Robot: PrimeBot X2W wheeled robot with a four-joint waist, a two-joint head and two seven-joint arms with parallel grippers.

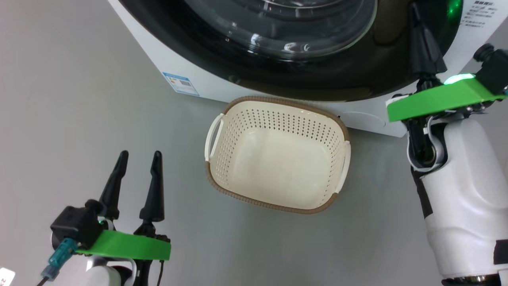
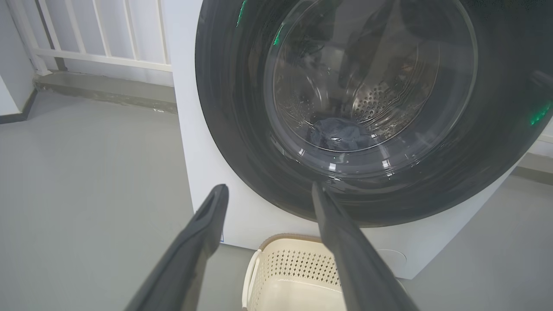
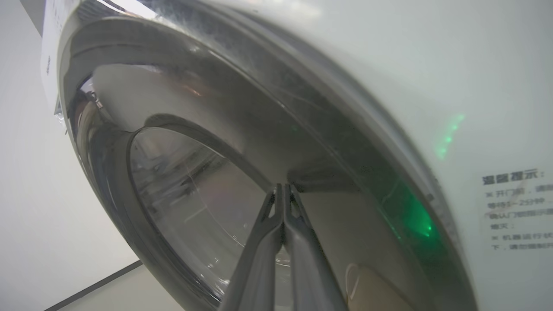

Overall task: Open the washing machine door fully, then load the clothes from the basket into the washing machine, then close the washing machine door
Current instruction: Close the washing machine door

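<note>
Grey floor (image 1: 59, 99) spreads wide on the left, and a white railing (image 2: 95, 52) stands back by the wall in the left wrist view. Low at the left, the left gripper (image 1: 141, 155) points up toward the machine, forearm low, jaws spread wide with nothing between them. Open floor lies all round it, and it's well apart from the basket (image 1: 274, 119).

Moving across: a blue label (image 1: 180, 83) sits at the lower corner of the washing machine (image 2: 190, 151). The basket stands on the floor just before the machine's base, far rim tucked under the overhang of the washing machine door (image 1: 317, 75), bare cream bottom showing. The door lies flat against the white front. Its upper part is cut off in the head view. Through the glass, a dark blue bundle, the clothes (image 2: 337, 134), lies low in the steel drum; the print is too dim to make out.

On the right, the right arm reaches up and forward, and the right gripper (image 3: 284, 186) has its jaws pressed together, holding nothing, tips right at the door's glossy black rim. Whether they touch it, I can't tell.
</note>
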